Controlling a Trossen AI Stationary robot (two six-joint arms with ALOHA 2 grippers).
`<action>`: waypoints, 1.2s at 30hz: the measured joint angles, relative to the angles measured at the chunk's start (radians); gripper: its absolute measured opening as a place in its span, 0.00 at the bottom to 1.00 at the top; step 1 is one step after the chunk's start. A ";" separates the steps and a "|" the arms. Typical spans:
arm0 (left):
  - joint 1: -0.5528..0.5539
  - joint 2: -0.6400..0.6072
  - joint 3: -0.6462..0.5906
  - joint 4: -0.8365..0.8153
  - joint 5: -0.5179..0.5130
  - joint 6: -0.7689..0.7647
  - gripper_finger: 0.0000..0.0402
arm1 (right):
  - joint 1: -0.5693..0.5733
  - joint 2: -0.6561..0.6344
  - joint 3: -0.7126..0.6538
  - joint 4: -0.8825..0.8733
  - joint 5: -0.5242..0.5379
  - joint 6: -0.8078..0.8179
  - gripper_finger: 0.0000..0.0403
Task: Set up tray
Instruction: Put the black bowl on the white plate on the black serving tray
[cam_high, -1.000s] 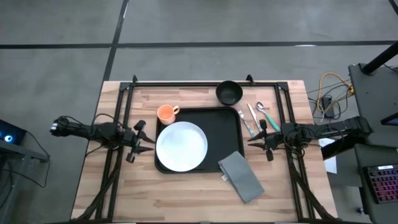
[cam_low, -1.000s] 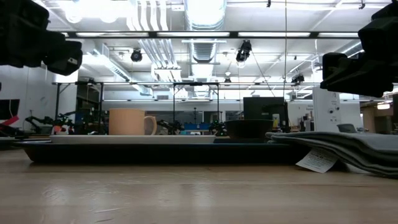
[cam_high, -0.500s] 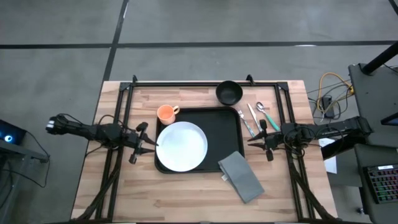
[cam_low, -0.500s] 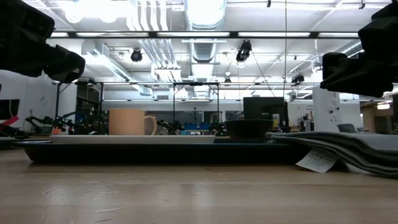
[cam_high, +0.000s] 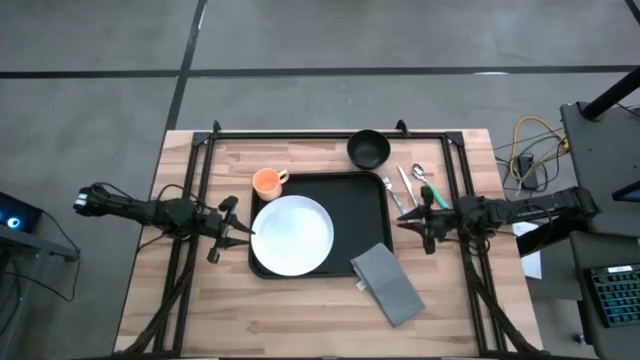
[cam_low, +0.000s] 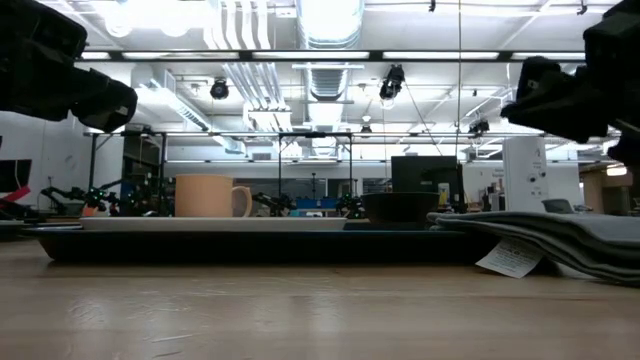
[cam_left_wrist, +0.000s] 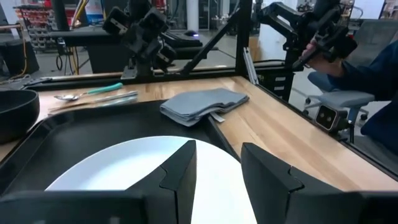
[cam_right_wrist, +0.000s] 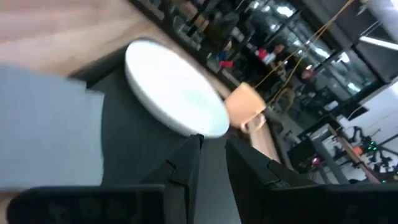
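The black tray (cam_high: 375, 200) lies mid-table and carries the white plate (cam_high: 292, 234) on its left half. A grey folded napkin (cam_high: 388, 283) lies across the tray's near right corner and onto the table. An orange cup (cam_high: 267, 182) stands on the tray's far left corner. My left gripper (cam_high: 245, 232) hovers open at the tray's left edge, and its own view shows its fingers over the plate (cam_left_wrist: 124, 165). My right gripper (cam_high: 403, 220) hovers just right of the tray, its fingers narrowly open, facing the plate (cam_right_wrist: 174, 99) and cup (cam_right_wrist: 245, 106).
A black bowl (cam_high: 368, 149) stands beyond the tray's far right corner. Cutlery (cam_high: 410, 185) lies on the table right of the tray, close to my right gripper. A black frame runs along the table's far and side edges. A person (cam_left_wrist: 367, 68) sits beyond the table's right side.
My left gripper has dipped a little. My right gripper has shifted slightly toward the tray and the far edge, and it has tipped. The tray, plate, cup and napkin have stayed where they were.
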 joint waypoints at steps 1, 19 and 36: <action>0.000 0.000 -0.001 -0.001 0.000 0.000 0.27 | 0.000 0.000 0.000 0.023 -0.005 0.008 0.17; 0.000 0.000 -0.001 0.003 -0.004 0.027 0.27 | 0.000 0.010 0.075 0.492 -0.088 0.295 0.17; 0.000 0.000 -0.001 0.003 -0.006 0.071 0.27 | 0.000 0.213 0.506 -0.098 0.138 0.219 0.17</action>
